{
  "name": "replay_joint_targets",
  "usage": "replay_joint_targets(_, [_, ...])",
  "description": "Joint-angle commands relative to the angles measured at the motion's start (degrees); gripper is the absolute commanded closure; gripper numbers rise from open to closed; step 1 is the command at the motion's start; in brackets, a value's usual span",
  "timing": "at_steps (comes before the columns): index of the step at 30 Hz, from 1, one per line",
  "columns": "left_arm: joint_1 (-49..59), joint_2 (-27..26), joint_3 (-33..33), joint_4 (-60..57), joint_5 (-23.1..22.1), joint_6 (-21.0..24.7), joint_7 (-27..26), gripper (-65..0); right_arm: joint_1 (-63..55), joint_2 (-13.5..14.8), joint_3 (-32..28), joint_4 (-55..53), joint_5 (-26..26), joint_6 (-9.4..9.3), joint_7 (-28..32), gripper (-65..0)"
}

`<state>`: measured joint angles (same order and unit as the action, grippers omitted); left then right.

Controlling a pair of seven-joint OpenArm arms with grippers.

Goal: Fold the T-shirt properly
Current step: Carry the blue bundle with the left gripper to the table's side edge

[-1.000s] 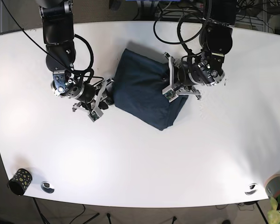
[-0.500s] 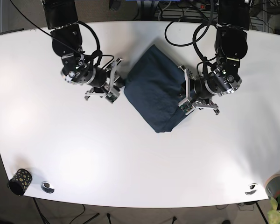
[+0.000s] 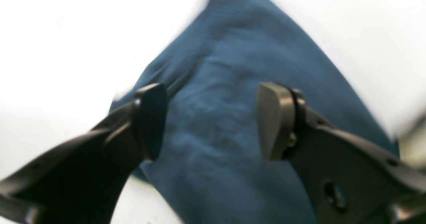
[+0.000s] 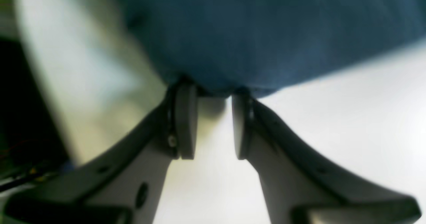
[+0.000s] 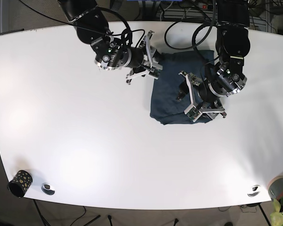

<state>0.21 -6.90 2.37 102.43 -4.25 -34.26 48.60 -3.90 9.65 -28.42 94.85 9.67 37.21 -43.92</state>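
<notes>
Cup (image 5: 20, 182): a dark cup with pale dots, at the front left corner of the bench (image 5: 85, 141), right beside a small round silver fitting.

Left disc (image 5: 48, 189): a small round silver fitting just beside the cup, near the front edge.

Right gripper (image 5: 153, 63): on the left in the base view, reaching in from the back edge toward the left side of the cloth. The right wrist view shows it (image 4: 210, 124) with the jaws a narrow gap apart and bare bench between the pads; the tips meet the hem of the cloth, but whether they pinch any of it cannot be told, since the view is blurred.

T-shirt (image 5: 179, 89): dark blue, folded into a compact block, lying toward the back edge of the bench, right of the middle, between the two grippers. Its front left corner is rounded and slightly bunched. In the left wrist view the cloth (image 3: 233, 94) narrows to a point away from the camera.

Left gripper (image 5: 188, 99): on the right in the base view, over the right half of the cloth. The left wrist view shows it (image 3: 213, 120) spread wide, with the cloth seen in the gap between the pads and nothing clasped.

Right disc (image 5: 253, 190): a second silver fitting near the front right corner.

Grey pot (image 5: 279, 186): at the front right corner, with green leaves (image 5: 279, 212) just beside it.
</notes>
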Motion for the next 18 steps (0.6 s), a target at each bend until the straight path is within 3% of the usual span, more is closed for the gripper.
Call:
replay_joint_targets(1, [-0.52,-0.01,-0.04,1.17,-0.8,2.48,-0.82,-41.1,0.6,-0.29,-0.19,2.6,1.01,0.2,1.06,-16.0])
replay_joint_targets(6, [0.28,2.9,-0.22,1.0,-0.63,8.81,-1.08,-41.4,-0.1,0.06,0.34,3.66,1.1,0.63,1.06,-16.0])
replay_joint_targets(12, [1.59,4.39,1.19,-1.29,-0.63,15.84,-1.7,-41.4,-0.54,0.06,5.61,3.66,1.19,0.72,1.06,-16.0])
replay_joint_targets(18, [4.32,3.95,3.74,-7.8,-0.54,21.91,-10.49,-41.5,-0.36,0.15,12.38,3.31,7.87,0.72,1.06,-16.0])
